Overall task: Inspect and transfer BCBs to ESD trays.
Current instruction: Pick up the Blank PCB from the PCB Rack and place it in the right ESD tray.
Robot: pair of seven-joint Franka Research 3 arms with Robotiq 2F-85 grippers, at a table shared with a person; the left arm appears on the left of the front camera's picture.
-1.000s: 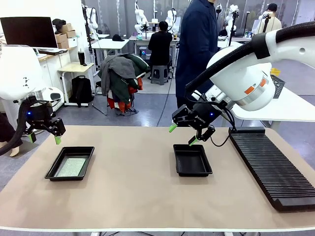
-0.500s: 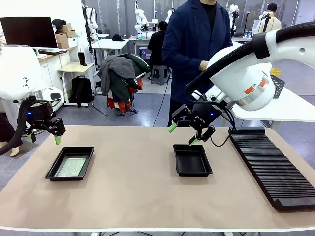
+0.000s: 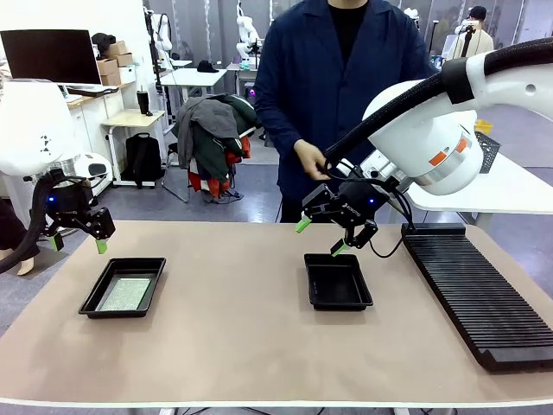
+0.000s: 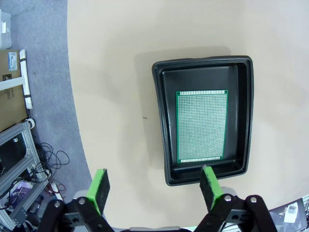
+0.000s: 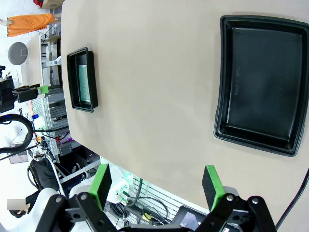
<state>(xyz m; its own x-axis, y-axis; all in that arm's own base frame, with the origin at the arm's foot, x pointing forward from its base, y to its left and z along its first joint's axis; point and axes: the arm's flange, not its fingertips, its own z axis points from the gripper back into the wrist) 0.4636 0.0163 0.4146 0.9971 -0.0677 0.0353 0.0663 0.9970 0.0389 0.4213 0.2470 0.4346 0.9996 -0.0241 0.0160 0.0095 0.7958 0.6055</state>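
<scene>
Two black ESD trays lie on the tan table. The left tray (image 3: 100, 279) holds one pale grey-green BCB (image 3: 125, 294) flat on its floor. The right tray (image 3: 337, 284) is bare inside. My left gripper (image 3: 79, 245) hangs open above the far left corner of the left tray. My right gripper (image 3: 320, 238) hangs open just above the right tray's far edge. In the left wrist view the BCB (image 4: 202, 126) lies in its tray (image 4: 161, 125) ahead of the open gripper (image 4: 153, 171). The right wrist view shows the bare tray (image 5: 263, 82), the far tray (image 5: 71, 79) and the open gripper (image 5: 155, 169).
A long black ribbed rack (image 3: 475, 294) runs along the table's right side. A person in a dark blue coat (image 3: 337, 78) stands at the far edge, one hand (image 3: 308, 160) close to my right arm. The table's middle and front are bare.
The person has stepped in from the right and now faces the table at its far edge. Both arms, both trays and the board are unmoved.
</scene>
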